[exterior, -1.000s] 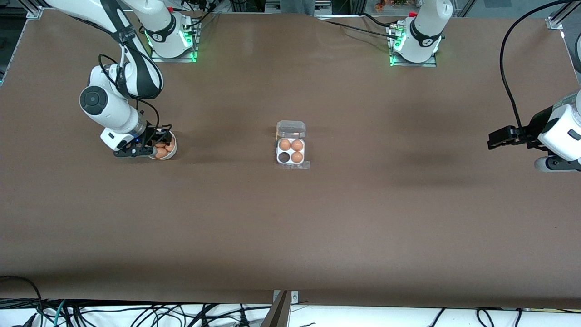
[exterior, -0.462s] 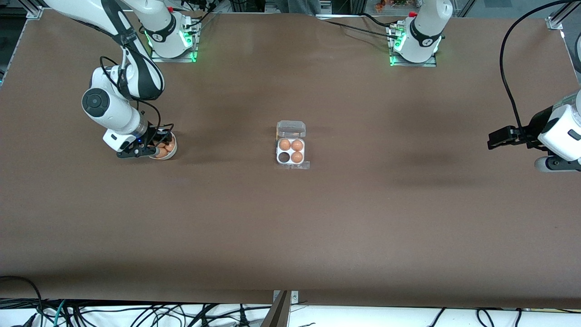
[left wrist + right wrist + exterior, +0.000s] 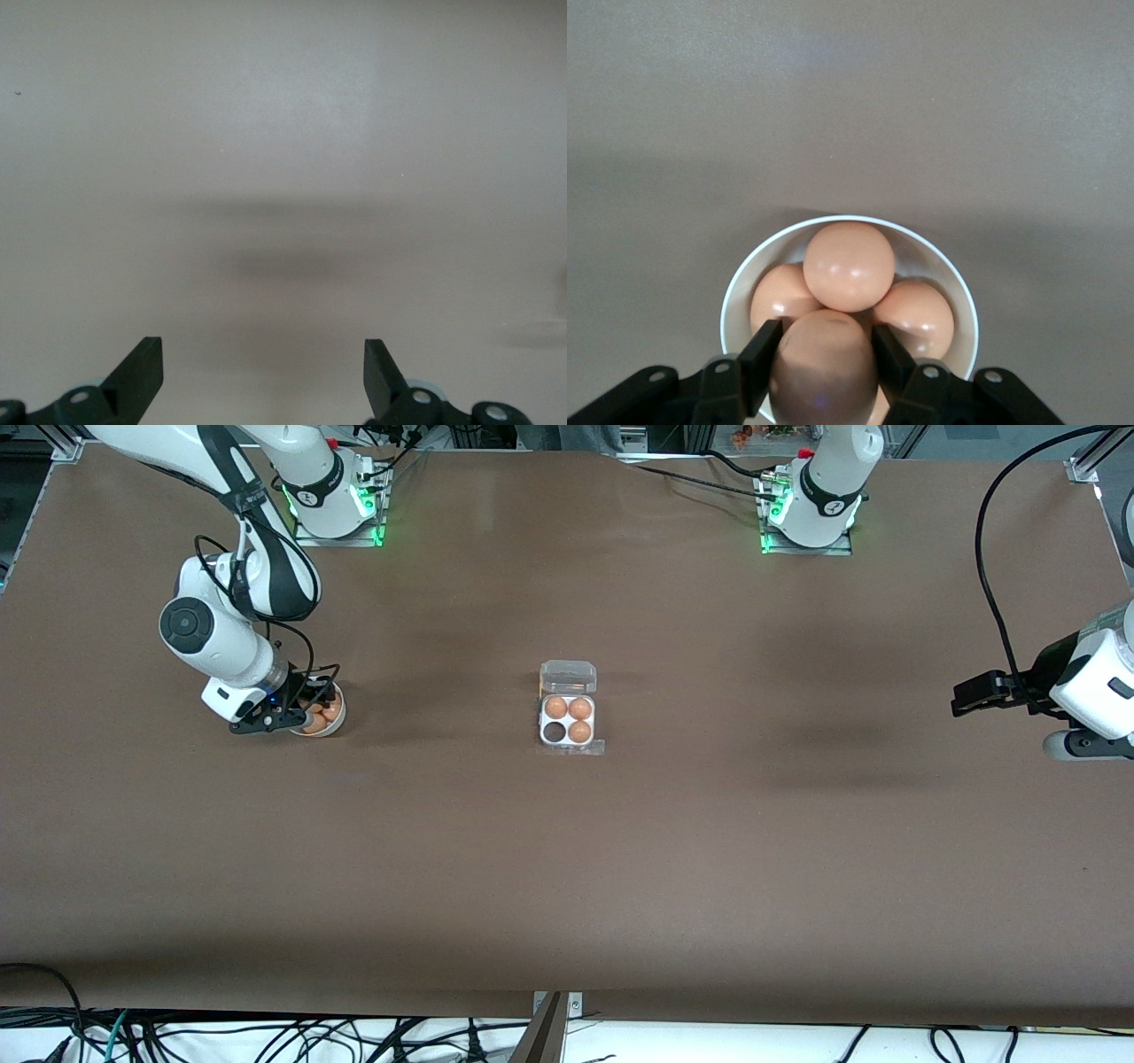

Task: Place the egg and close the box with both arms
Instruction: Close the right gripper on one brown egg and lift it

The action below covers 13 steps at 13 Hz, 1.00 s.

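Observation:
The clear egg box (image 3: 568,720) lies at the table's middle, its lid (image 3: 568,677) folded open. Three brown eggs fill its cells; one cell (image 3: 555,732) is empty. My right gripper (image 3: 297,714) is down in a round white bowl (image 3: 334,722) toward the right arm's end. In the right wrist view its fingers (image 3: 764,354) are shut on a brown egg (image 3: 824,367), with four more eggs in the bowl (image 3: 744,279). My left gripper (image 3: 974,693) waits in the air over the table's left arm end, open and empty (image 3: 263,372).
Bare brown table surrounds the box (image 3: 567,868). Both arm bases stand along the table's edge farthest from the front camera (image 3: 332,496) (image 3: 811,505). Cables lie along the nearest edge.
The right arm has shifted slightly, its gripper staying in the bowl. The left arm has not moved.

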Each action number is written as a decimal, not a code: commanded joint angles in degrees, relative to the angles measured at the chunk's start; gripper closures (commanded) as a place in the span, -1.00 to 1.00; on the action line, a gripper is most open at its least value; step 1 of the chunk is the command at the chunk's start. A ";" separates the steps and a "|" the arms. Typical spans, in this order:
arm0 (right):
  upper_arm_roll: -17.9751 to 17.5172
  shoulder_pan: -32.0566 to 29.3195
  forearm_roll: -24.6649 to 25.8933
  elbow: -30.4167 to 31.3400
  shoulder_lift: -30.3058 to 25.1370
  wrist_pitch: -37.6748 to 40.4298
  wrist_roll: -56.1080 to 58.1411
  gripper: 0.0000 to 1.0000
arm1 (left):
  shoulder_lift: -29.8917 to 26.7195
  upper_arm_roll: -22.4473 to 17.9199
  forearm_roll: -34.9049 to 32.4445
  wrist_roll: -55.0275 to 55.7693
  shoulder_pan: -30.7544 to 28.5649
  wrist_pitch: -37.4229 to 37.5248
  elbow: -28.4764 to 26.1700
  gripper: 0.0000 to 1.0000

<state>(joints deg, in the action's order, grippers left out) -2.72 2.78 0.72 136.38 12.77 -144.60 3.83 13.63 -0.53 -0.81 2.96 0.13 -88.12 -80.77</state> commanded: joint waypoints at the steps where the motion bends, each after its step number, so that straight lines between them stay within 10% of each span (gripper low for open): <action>1: -0.01 -1.02 0.42 -1.29 0.94 0.98 2.40 0.74 | 0.35 0.09 0.63 0.11 0.05 0.76 1.14 -1.00; 13: -0.09 -0.67 -0.54 -14.21 1.03 20.41 1.35 0.76 | 0.35 0.01 0.72 0.29 0.31 0.76 1.23 -1.00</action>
<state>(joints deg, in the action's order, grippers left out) -2.47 2.31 0.61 123.75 13.01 -125.81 5.19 13.63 -0.51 -0.81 2.96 0.22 -88.12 -80.77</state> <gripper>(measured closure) 0.507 0.000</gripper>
